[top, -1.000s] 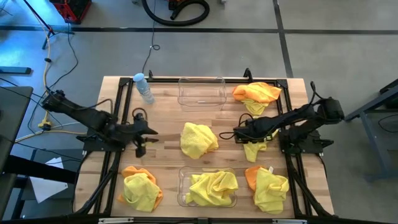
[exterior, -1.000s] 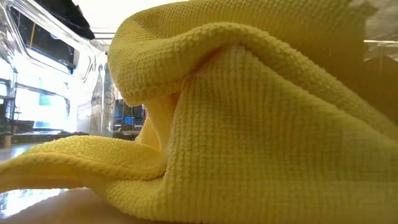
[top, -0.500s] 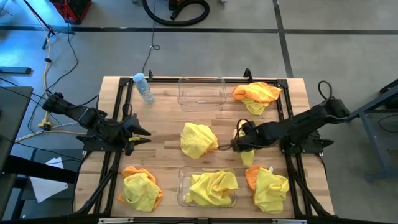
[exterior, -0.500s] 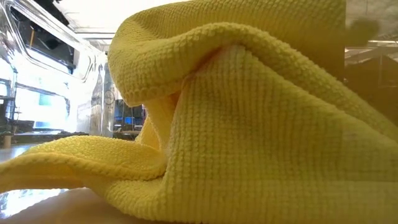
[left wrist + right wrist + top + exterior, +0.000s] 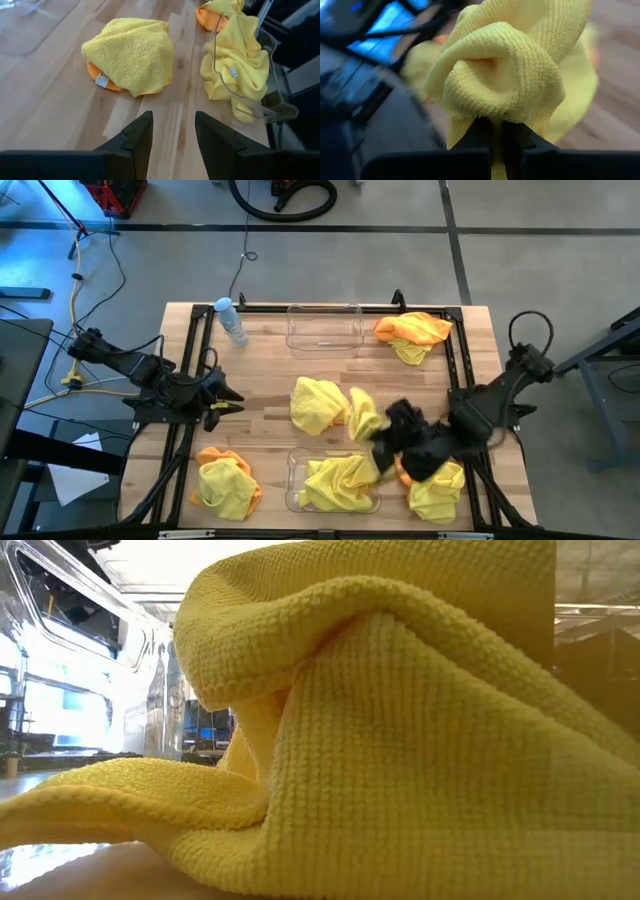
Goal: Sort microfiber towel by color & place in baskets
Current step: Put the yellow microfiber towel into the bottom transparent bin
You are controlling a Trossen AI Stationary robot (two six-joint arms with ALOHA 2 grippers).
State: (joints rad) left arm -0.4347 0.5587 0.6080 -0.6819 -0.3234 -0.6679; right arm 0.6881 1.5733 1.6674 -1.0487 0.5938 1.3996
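My right gripper (image 5: 378, 442) jaws clamped on yellow towel (image 5: 512, 75), hanging over near basket (image 5: 296, 492), which has yellow towels inside. Far basket (image 5: 324, 330) at counter (image 5: 265, 360) back edge. Left gripper (image 5: 172, 131) jaws partly open, nothing held, hovering near left side.

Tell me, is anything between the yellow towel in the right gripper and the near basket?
Nothing visible. The right gripper holds the yellow towel just beside the near basket, which already contains yellow cloth but has an open top.
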